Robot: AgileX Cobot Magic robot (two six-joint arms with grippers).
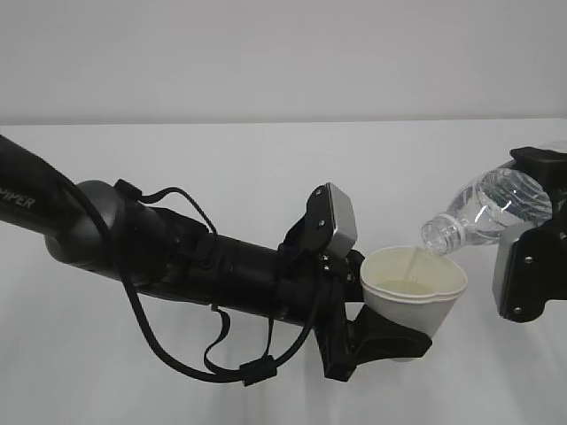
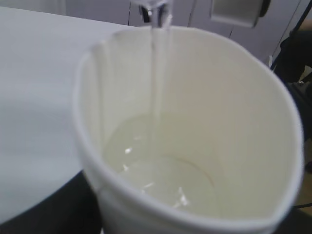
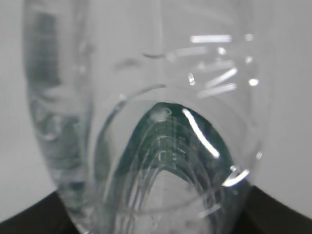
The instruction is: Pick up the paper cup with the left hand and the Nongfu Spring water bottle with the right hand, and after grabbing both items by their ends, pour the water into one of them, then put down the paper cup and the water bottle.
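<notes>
My left gripper point(image 1: 397, 341) is shut on the lower end of the white paper cup point(image 1: 413, 292), holding it upright above the table. My right gripper point(image 1: 542, 217) is shut on the rear end of the clear Nongfu Spring water bottle point(image 1: 490, 209). The bottle is tilted with its open mouth down over the cup's rim. A thin stream of water point(image 2: 157, 73) falls into the cup point(image 2: 204, 112), which is already about half full. In the right wrist view the bottle point(image 3: 156, 122) fills the frame, with its dark green label showing through and only dark finger edges point(image 3: 278, 212) visible.
The white table point(image 1: 221, 177) stretches beneath both arms. The long black left arm point(image 1: 159, 243), with its looping cables, crosses the left half of the exterior view. A grey box point(image 1: 337, 217) on the left wrist sits just left of the cup.
</notes>
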